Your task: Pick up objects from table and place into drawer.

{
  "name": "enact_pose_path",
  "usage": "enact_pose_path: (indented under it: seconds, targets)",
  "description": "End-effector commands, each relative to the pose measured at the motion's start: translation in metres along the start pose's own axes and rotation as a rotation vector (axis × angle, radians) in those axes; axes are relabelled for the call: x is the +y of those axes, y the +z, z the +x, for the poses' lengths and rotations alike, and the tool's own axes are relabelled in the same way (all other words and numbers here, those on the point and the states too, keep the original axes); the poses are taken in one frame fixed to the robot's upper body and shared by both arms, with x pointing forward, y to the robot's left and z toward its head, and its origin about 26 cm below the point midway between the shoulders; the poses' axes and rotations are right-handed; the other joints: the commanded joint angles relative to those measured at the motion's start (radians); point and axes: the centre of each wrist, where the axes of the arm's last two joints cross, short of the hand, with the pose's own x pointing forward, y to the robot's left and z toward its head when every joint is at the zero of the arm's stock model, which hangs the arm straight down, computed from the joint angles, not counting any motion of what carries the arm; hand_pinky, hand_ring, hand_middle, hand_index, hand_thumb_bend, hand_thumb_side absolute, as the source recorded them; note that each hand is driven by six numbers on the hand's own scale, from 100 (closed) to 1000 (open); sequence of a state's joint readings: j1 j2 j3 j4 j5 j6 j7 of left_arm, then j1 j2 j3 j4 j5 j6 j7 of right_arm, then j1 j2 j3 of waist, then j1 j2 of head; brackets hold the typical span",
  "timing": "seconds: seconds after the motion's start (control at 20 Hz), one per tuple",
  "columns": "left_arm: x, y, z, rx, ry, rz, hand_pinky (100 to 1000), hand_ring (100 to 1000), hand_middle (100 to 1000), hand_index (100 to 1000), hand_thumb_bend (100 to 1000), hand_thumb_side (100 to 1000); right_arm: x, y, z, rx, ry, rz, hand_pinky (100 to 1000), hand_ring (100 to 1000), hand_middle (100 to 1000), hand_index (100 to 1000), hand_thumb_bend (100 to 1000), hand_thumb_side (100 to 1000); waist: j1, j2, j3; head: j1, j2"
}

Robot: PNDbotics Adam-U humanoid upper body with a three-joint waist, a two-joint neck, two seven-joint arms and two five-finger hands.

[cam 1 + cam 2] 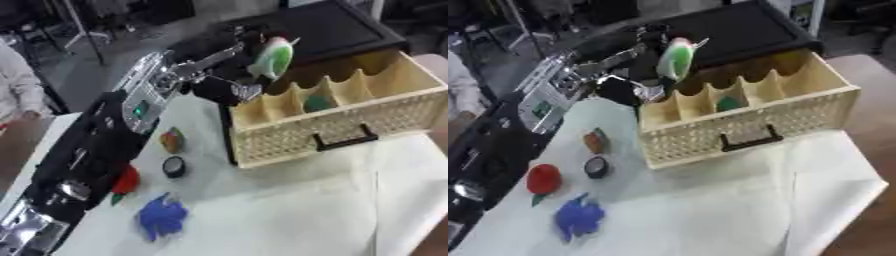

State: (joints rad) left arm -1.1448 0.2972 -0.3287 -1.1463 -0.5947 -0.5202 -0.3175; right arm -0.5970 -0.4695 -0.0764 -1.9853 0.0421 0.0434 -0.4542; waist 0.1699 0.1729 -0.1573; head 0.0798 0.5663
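The robot's left hand [636,45], black with silver joints, reaches in from the left and hangs above the far left end of the pale wooden drawer with a woven front and black handle [745,135], its fingers [262,47] curled round a green, white and pink bird-shaped toy [272,59] that is held in the air over the drawer's back edge, clear of the compartments. The drawer stands on the white cloth-covered bench [710,215], toward its far right, and is split by scalloped dividers; a small dark green object [318,102] lies in one of the middle compartments. Near the left edge of the bench, well apart from the drawer, sit an orange and green rounded object [594,141], a small black round object with a pale top [597,167] just nearer the front, a red rounded object with a green tip [542,180] at the very edge, and a blue crumpled figure [579,216] closest to the front left corner.
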Motion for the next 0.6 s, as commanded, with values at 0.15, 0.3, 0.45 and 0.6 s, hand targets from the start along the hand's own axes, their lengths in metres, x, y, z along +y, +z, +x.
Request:
enact_pose_path:
  seconds: [0.15, 0.3, 0.45, 0.6]
  targets:
    - [0.018, 0.009, -0.008, 0.021, -0.010, 0.002, 690, 906, 912, 996, 103, 1000, -0.003, -0.005, 0.007, -0.026, -0.006, -0.010, 370, 540, 555, 791, 100, 557, -0.010, -0.018, 0.002, -0.004, 0.003]
    - [0.018, 0.011, -0.010, 0.028, -0.016, -0.002, 691, 906, 912, 997, 103, 1000, -0.003, -0.005, 0.007, -0.025, -0.007, -0.011, 370, 540, 555, 791, 100, 557, -0.009, -0.018, 0.001, -0.004, 0.002]
    - [0.021, 0.014, -0.013, 0.031, -0.054, -0.046, 736, 928, 948, 1000, 136, 962, -0.002, -0.005, 0.007, -0.026, -0.009, -0.009, 368, 539, 553, 790, 100, 557, -0.006, -0.017, -0.001, -0.003, 0.001]
    - [0.030, 0.020, -0.019, 0.035, -0.112, -0.084, 747, 929, 944, 1000, 178, 936, -0.001, -0.006, 0.008, -0.030, -0.013, -0.006, 368, 539, 553, 790, 100, 556, -0.001, -0.015, -0.008, 0.003, -0.003]
